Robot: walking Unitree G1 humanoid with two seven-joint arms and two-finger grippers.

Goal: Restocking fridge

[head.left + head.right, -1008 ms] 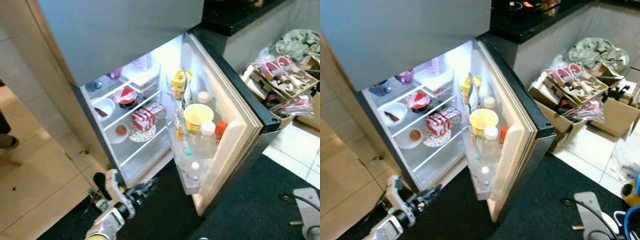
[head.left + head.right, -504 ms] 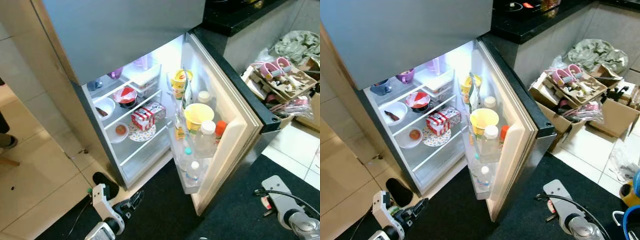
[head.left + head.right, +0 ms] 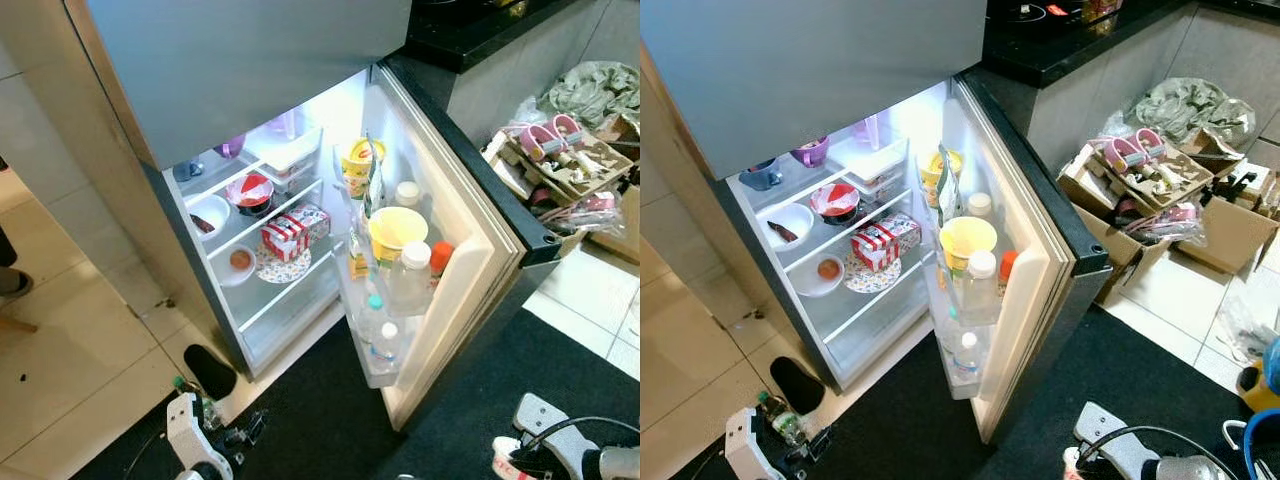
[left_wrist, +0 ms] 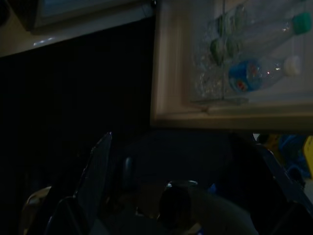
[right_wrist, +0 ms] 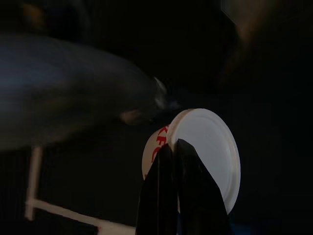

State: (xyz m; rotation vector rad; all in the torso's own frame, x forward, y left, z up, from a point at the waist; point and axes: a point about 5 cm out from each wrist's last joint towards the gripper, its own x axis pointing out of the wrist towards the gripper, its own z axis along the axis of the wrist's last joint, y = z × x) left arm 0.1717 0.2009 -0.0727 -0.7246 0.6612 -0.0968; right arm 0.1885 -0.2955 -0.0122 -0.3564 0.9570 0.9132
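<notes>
Bottles (image 3: 385, 345) in open fridge (image 3: 455, 215) door rack, bowls (image 3: 211, 214) on shelves.

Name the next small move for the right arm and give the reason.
Probably raise the right tool toward the open fridge door. It is shut on a white-lidded container with red lettering, low over the dark mat, so the item is in hand but not yet stocked. Which shelf suits it I cannot tell.
</notes>
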